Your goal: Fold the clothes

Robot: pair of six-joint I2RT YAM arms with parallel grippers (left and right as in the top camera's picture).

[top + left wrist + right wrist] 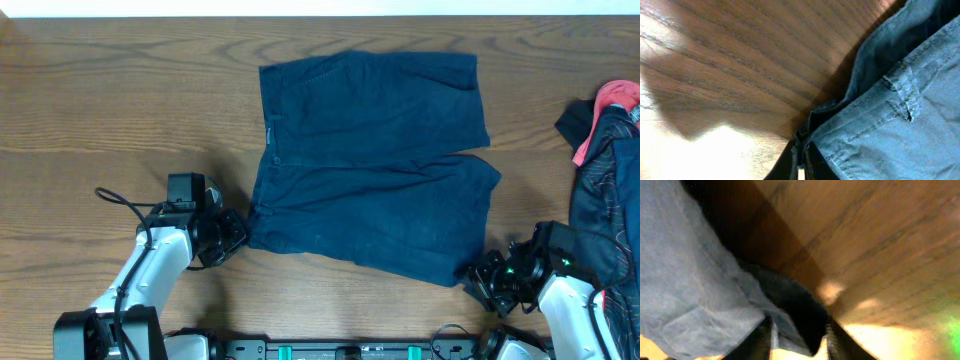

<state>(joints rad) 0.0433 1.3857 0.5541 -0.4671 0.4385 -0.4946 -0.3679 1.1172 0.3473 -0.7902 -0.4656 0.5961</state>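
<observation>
Plain dark navy on shorts (pixel 370 160); paler grey-blue in wrist views. Brown, streaked wood grain on table (pixel 100 100). Red-pink, black and dark cloth with thin reddish lines in garment heap (pixel 605 170). Black on left gripper (pixel 232 232) and right gripper (pixel 478 275), green glow on latter.

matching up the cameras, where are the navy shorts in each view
Overhead: the shorts lie spread flat mid-table, waistband to the left.
Left wrist: shorts fill the right side, showing the waistband corner.
Right wrist: shorts fill the left side, a corner reaching bottom centre.
Shared landmark: the wooden table bordering the cloth.
</observation>
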